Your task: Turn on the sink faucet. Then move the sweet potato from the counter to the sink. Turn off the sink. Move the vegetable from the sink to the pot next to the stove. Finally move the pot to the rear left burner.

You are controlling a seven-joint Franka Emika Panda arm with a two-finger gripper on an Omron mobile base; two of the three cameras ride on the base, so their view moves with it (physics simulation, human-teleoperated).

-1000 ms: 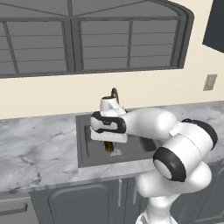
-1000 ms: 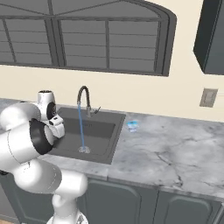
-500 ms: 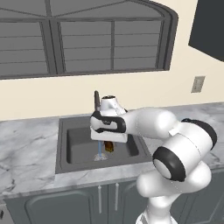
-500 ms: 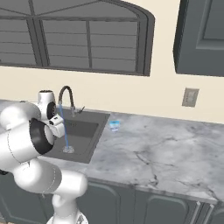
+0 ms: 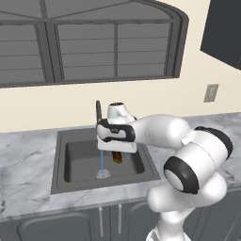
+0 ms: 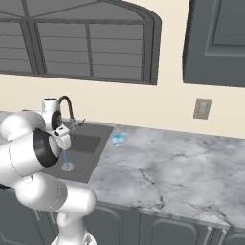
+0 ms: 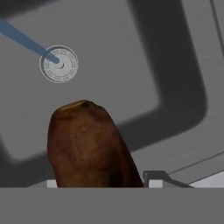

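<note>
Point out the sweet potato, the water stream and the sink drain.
sweet potato (image 7: 89,146): hand view, middle of its brown skin.
water stream (image 5: 101,162): left base view, mid-stream.
sink drain (image 7: 59,64): hand view, drain's centre.

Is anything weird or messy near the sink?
Nothing is spilled or broken. The water runs neatly onto the drain. The claw holds the sweet potato above the sink, which fits the job.

A dark-framed window (image 5: 89,42) is seen across the upper left of the left base view. A wall outlet (image 6: 203,108) is set right of centre in the right base view, below a dark cabinet (image 6: 215,40). A small clear glass (image 6: 117,140) stands on the marble tabletop (image 6: 172,172).
</note>
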